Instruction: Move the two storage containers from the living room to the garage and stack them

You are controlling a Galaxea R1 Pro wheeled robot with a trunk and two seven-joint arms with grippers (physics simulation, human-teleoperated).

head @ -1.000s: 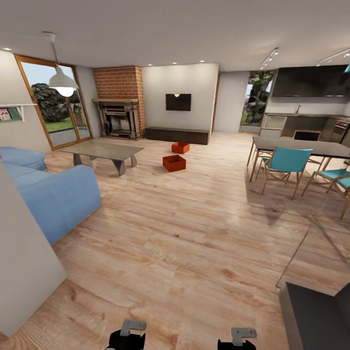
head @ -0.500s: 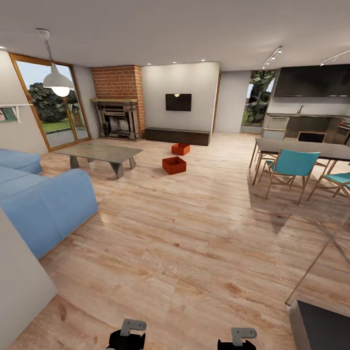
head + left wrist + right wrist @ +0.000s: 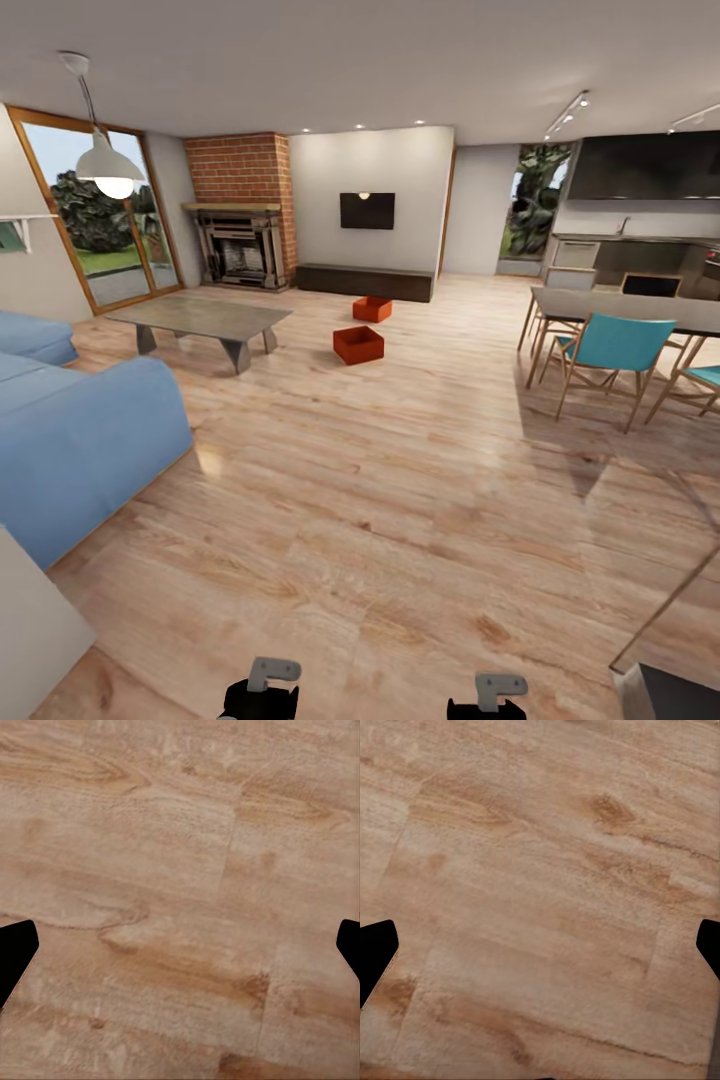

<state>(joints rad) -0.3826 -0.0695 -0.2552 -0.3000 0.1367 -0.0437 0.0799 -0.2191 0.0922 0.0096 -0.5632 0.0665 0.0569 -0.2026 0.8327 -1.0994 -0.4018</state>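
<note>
You are in the living room, light wood-plank floor point(image 3: 400, 520) stretching ahead. Both storage containers sit on it well ahead, between the coffee table point(image 3: 200, 322) and the dining chairs: the nearer container point(image 3: 358, 344) almost dead ahead, the farther container point(image 3: 372, 309) just behind it, near the dark low cabinet point(image 3: 365, 281). They look about square-on, though that is hard to judge from here. Both lie roughly midway between your arms. Left tool point(image 3: 180, 945) and right tool point(image 3: 540, 945) are spread wide, holding nothing.
</note>
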